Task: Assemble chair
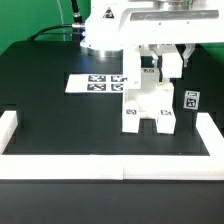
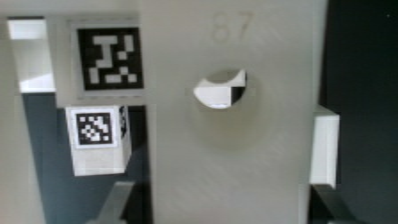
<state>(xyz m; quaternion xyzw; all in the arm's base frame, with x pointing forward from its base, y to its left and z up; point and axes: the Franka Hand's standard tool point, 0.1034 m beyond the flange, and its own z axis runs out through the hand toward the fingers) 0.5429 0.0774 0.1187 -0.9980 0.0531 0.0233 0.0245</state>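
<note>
In the exterior view the marker board (image 1: 97, 82) lies flat on the black table (image 1: 55, 120) toward the exterior view's left. Its square black-and-white tags carry patterns only, no letters. To its right stands the partly built chair (image 1: 143, 103), white and blocky, upright on the table near the middle, with small tags on its lower faces that are too small to read. The gripper (image 1: 155, 68) comes down from the white arm onto the chair's top. From this camera the fingertips show on either side of a white block, but the grip cannot be judged closely here. Further right, apart from the chair and near the white rail (image 1: 110, 160) that edges the table, a small loose piece (image 1: 190, 100) stands with one tag facing the camera.

The wrist view gives what the exterior view cannot. A broad white panel (image 2: 228, 150) of the chair fills most of it, with faint raised numerals (image 2: 231, 25) near one end that look like "87". A round hole (image 2: 221, 88) is bored through the panel below them. Beside the panel sit a large tag (image 2: 111, 55) and a smaller tag (image 2: 98, 128), again patterns without writing. The dark fingers (image 2: 121, 203) show at the panel's two sides with the panel between them. They are closed against it, clamped on the chair's panel rather than standing apart.
</note>
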